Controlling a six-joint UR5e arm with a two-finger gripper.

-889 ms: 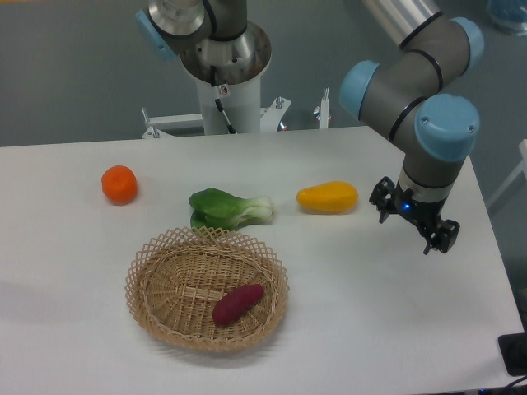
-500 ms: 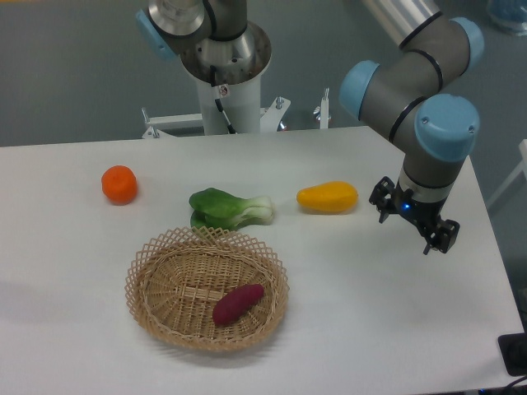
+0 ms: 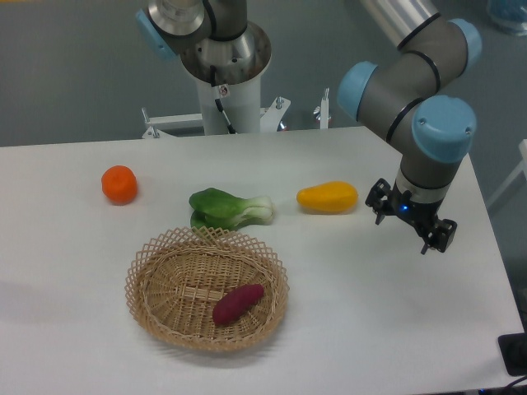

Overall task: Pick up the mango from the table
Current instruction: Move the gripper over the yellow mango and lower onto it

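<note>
The mango [image 3: 328, 197] lies on its side on the table [image 3: 387, 313], right of centre and toward the far edge, its tapered end pointing left. Just to its right, with a small gap of bare tabletop between them, hangs the gripper [image 3: 409, 224], pointing down with its two dark fingers spread apart and nothing between them (a small blue light glows at the wrist above). The arm [image 3: 416, 90] rises from it in grey tubes with light-blue joint caps. Left of the mango lies a green bok choy [image 3: 228, 206], leafy end to the left, and farther left, well apart, sits an orange [image 3: 119, 184]. In front of the bok choy, its rim just beside the leaves, stands a wicker basket [image 3: 165, 284] holding a purple-red sweet potato [image 3: 238, 304].
</note>
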